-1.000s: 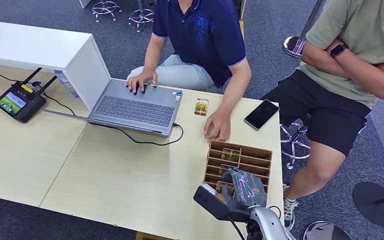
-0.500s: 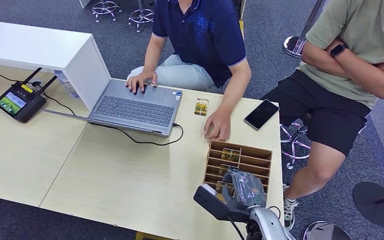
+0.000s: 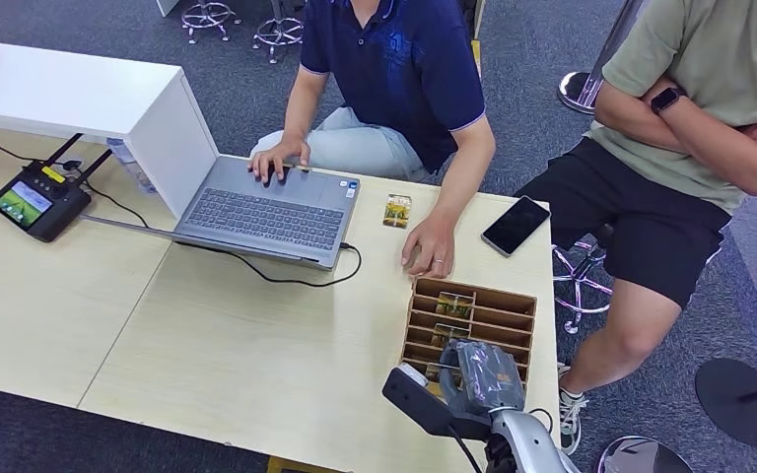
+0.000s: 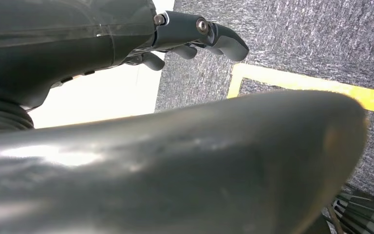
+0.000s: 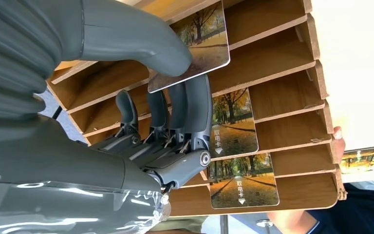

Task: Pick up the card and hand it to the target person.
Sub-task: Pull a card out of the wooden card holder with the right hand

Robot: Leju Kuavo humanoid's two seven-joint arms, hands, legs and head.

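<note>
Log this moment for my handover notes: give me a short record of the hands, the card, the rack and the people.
right robot hand: pinches a card between thumb and fingers, over the wooden rack
left robot hand: holds nothing, over the carpet
rack: two more cards in its slots
loose card: on the table, near the laptop
people: one at the laptop, one seated with arms crossed

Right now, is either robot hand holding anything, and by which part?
The right robot hand pinches a card by its edge, over the wooden slotted holder. The left robot hand holds nothing.
</note>
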